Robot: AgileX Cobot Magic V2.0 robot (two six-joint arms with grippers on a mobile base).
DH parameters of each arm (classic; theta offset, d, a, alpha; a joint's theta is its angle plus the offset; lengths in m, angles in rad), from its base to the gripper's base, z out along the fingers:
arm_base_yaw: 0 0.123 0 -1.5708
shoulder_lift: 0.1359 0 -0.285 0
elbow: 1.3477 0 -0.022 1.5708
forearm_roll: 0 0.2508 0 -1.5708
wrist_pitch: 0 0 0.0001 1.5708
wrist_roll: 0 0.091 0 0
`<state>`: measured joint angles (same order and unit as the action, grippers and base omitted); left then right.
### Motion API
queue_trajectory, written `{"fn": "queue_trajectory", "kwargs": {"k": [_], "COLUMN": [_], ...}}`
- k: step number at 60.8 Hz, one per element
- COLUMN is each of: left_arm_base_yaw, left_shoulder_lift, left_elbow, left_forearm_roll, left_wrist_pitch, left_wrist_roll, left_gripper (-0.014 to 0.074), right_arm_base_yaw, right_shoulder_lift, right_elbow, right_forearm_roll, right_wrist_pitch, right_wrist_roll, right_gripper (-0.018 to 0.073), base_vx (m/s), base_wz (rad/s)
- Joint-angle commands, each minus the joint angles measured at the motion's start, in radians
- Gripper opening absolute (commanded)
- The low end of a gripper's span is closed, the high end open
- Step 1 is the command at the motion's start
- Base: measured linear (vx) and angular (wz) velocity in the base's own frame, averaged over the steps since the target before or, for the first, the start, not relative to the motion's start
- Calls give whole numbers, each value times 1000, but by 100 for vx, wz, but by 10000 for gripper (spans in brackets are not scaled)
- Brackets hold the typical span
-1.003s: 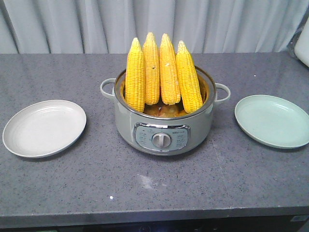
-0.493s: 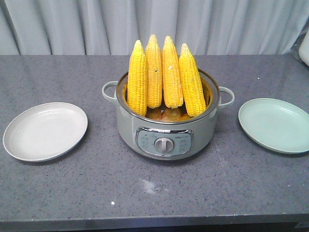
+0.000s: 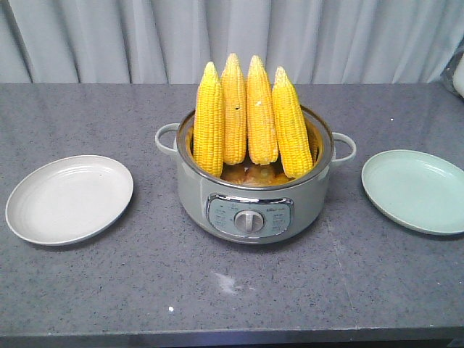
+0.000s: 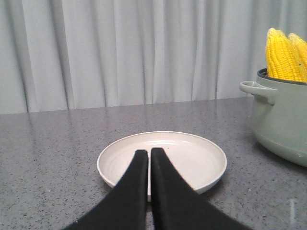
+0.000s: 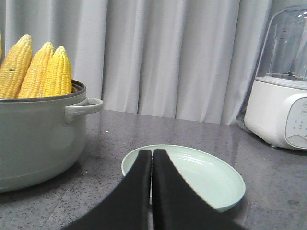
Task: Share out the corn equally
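– Corn (image 3: pixel 261 109) first: where is it?
– All four cobs stand in the grey-green electric pot (image 3: pixel 196 192), butts down inside and pointed tips up, well above the rim. They are packed side by side, touching; the right-most one tilts a little outward.
– And the pot?
– In the middle of the dark speckled worktop (image 3: pixel 217 290), its control panel and dial (image 3: pixel 249 221) facing the front camera, a loop handle on each side.
– Plates?
– Two, both bare. A white plate (image 3: pixel 69 199) lies to the pot's left in the front view and a pale green plate (image 3: pixel 417 190) to its right, each apart from the pot.
– The arms?
– The front view shows neither. Each wrist view shows its own black pincer. The left pincer (image 4: pixel 149 152) hangs low in front of the white plate with its fingers pressed together, nothing between them. The right pincer (image 5: pixel 152 152) is the same, fingers together and holding nothing, pointed at the green plate.
– Anything else?
– A white blender (image 5: pixel 283 105) with a clear jar stands at the worktop's far right, and a grey curtain (image 3: pixel 109 40) hangs behind.
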<state>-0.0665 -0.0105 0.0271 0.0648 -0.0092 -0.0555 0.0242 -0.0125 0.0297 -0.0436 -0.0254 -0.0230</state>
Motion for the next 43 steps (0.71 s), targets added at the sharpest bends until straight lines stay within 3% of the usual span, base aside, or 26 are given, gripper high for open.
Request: {"fn": "queue_trajectory", "kwargs": {"k": [1,43], "left_arm_base_yaw": [-3,-3], "left_shoulder_lift": [-17,-17], "left_elbow": [3,3], "left_forearm_roll": [-1,-1], "left_wrist_pitch": [-72,-72], "left_wrist_roll": [-4,-4], "left_gripper": [-7,-7], "right_arm_base_yaw": [-4,-4], "right_shoulder_lift": [-6,-6], "right_elbow": [7,7], "right_forearm_roll": [-7,-7], "right_wrist_pitch": [-80,-80], "right_wrist_roll": [-6,-6], "right_gripper": [-4,-4], "base_vx": [1,1], "base_wz": [1,1]}}
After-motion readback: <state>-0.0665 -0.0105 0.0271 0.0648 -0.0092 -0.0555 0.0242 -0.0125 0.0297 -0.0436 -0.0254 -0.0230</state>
